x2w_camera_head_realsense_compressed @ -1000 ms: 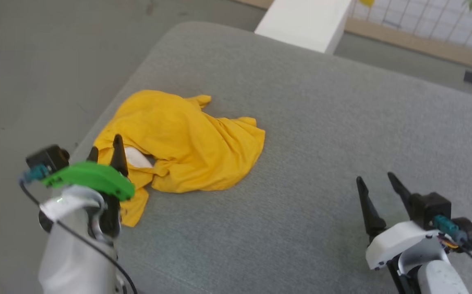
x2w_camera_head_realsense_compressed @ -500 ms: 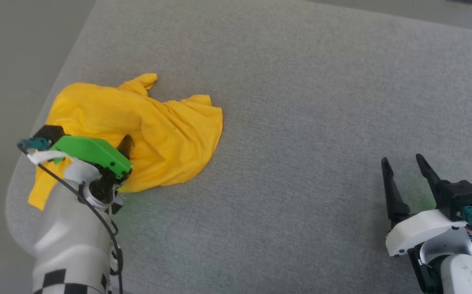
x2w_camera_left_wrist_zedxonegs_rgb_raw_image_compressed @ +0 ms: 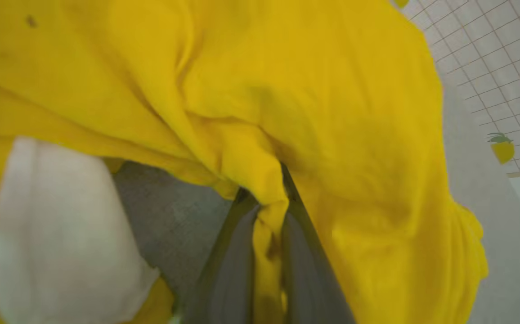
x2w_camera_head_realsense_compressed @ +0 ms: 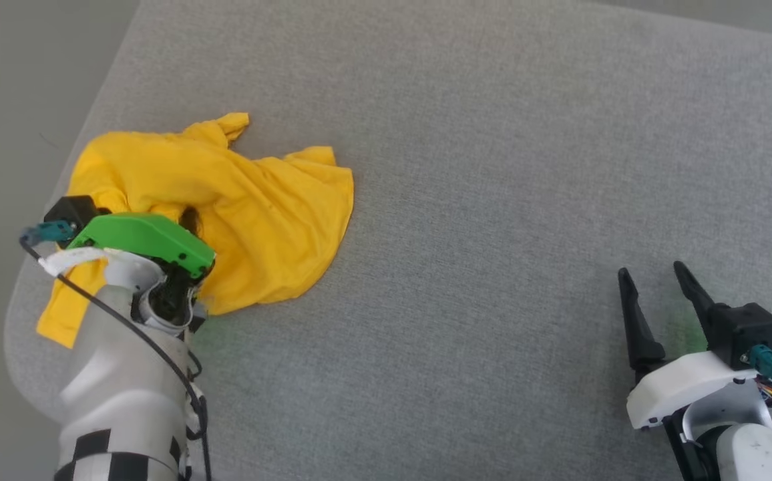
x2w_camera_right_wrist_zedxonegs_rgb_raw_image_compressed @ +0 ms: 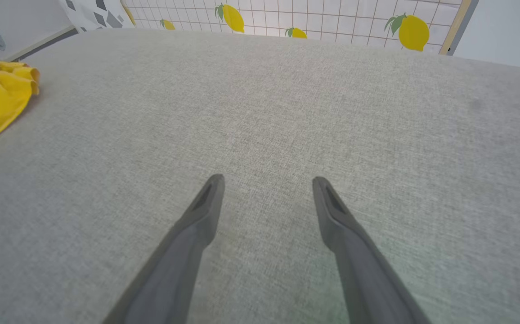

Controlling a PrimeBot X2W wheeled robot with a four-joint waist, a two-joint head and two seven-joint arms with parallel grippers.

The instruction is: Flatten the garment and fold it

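A: T-shirt, position?
B: Mustard-yellow T-shirt (x2w_camera_head_realsense_compressed: 259,207), crumpled on the grey cushion (x2w_camera_head_realsense_compressed: 493,167), against its left edge by the rounded near corner.
A: Lie of it?
B: Long axis slants from that corner inward, toward the cushion's middle. One narrow tip pokes toward the far edge.
A: Markings?
B: A white patch (x2w_camera_left_wrist_zedxonegs_rgb_raw_image_compressed: 57,234) on the cloth, too blurred to read.
A: Hands?
B: Left hand (x2w_camera_left_wrist_zedxonegs_rgb_raw_image_compressed: 265,198) pinched narrow on a yellow fold. Right hand (x2w_camera_head_realsense_compressed: 650,268) spread wide, holding nothing, over the cushion's bare near-right part.

Grey fabric surface (x2w_camera_head_realsense_compressed: 493,167); grey floor (x2w_camera_head_realsense_compressed: 19,80) beside; lemon-print grid panel (x2w_camera_right_wrist_zedxonegs_rgb_raw_image_compressed: 332,18), maybe wallpaper.
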